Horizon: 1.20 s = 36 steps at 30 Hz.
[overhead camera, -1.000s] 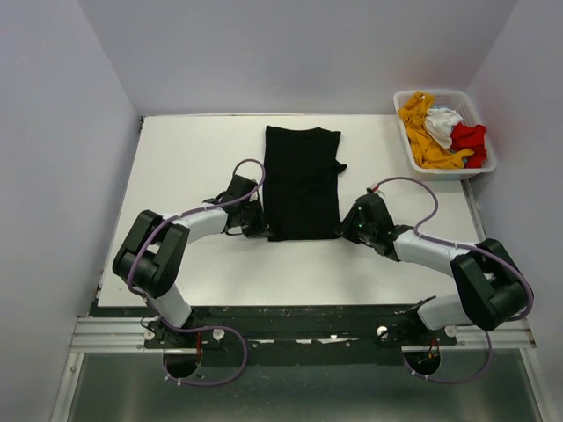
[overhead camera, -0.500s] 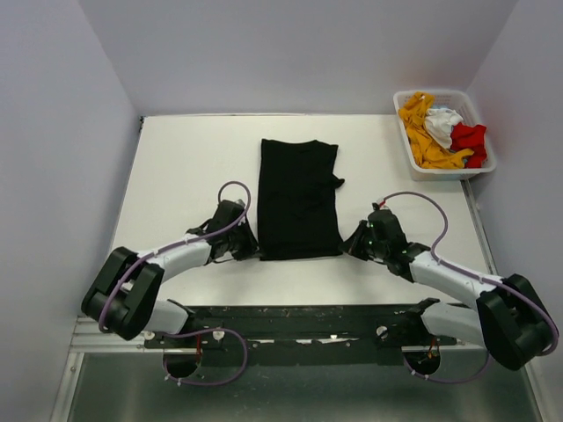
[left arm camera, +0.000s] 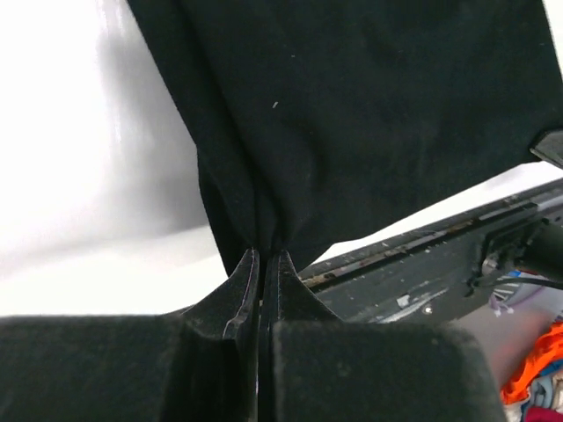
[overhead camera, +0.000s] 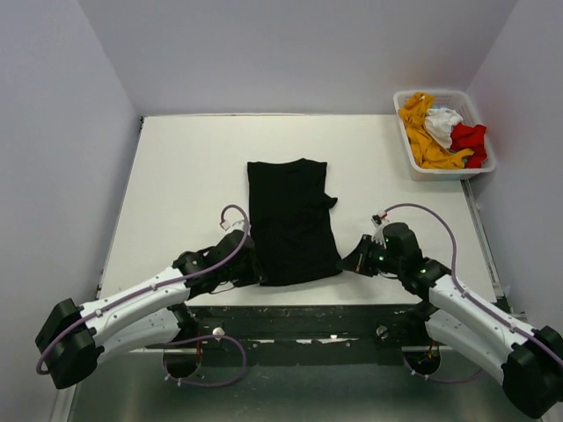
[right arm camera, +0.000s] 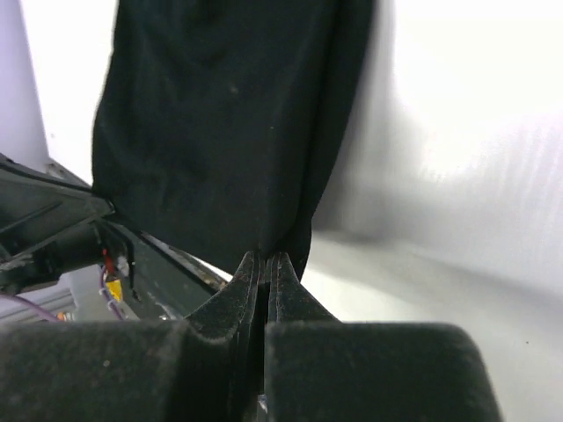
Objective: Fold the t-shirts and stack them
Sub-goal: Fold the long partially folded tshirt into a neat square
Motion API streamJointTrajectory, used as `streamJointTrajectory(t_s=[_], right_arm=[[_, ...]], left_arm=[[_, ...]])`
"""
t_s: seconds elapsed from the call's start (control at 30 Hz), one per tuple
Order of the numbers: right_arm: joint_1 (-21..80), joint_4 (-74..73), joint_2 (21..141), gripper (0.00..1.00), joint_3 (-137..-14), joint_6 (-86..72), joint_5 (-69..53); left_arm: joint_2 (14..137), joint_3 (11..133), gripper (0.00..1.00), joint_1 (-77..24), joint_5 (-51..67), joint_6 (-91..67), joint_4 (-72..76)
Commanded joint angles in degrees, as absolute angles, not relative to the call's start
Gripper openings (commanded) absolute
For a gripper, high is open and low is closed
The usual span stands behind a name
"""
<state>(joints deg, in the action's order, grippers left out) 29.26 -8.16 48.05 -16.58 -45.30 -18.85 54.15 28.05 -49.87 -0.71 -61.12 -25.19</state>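
Note:
The large black t-shirt (overhead camera: 290, 218) lies folded lengthwise in a long strip on the white table, its near hem at the table's front edge. My left gripper (overhead camera: 252, 274) is shut on the shirt's near-left corner (left arm camera: 255, 237). My right gripper (overhead camera: 346, 263) is shut on the near-right corner (right arm camera: 281, 237). The shirt fills the upper part of both wrist views. The orange-yellow (overhead camera: 422, 132), white (overhead camera: 442, 123) and red (overhead camera: 469, 139) t-shirts lie crumpled in the basket at the back right.
The white slatted basket (overhead camera: 413, 160) stands at the table's back right corner. The dark front rail (overhead camera: 308, 318) runs just below the table's near edge, with cables hanging under it. Grey walls close in the left, back and right.
Both grippers have pulled back toward the near edge of the table, dragging the black shirt with them. The shirt now lies closer to the front and slightly skewed.

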Motion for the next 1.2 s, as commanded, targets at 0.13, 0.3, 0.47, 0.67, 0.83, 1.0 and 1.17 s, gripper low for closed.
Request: streamJointTrajectory(t_s=[0.13,0.3,0.47,0.67,0.83,1.0,1.17], right_arm=[[29.5,-13.9,46.4,0.01,-30.1,-43.0,-11.5],[29.4,-12.5,54.0,0.01,-39.5,-42.5,3.6],[29.2,-6.1,64.6,0.01,-47.4,-40.3,6.7],[27.5,-3.5,76.8,0.01,-59.1,-36.2,8.6],[24.2,-2.6,85.7,0.01,-66.0,-34.9,6.9],[21.5,1.1,93.8,0.01,-70.5,-33.6,4.4],[19.5,3.1,104.1,0.01,-76.7,-33.2,2.7]], left_arm=[[51.8,37.7,0.00,-50.9,-6.6,-57.1,-29.4],[54.9,46.5,0.00,-44.7,-11.1,-54.3,-32.3],[62.0,54.1,0.00,-36.1,-8.0,-50.2,-30.4],[71.6,63.9,0.00,-29.4,-6.9,-46.0,-30.0],[80.7,72.8,0.00,-25.5,-6.4,-43.1,-32.0],[90.4,80.5,0.00,-21.5,-3.6,-41.2,-33.2],[99.1,87.2,0.00,-18.3,-2.2,-40.0,-34.1]])
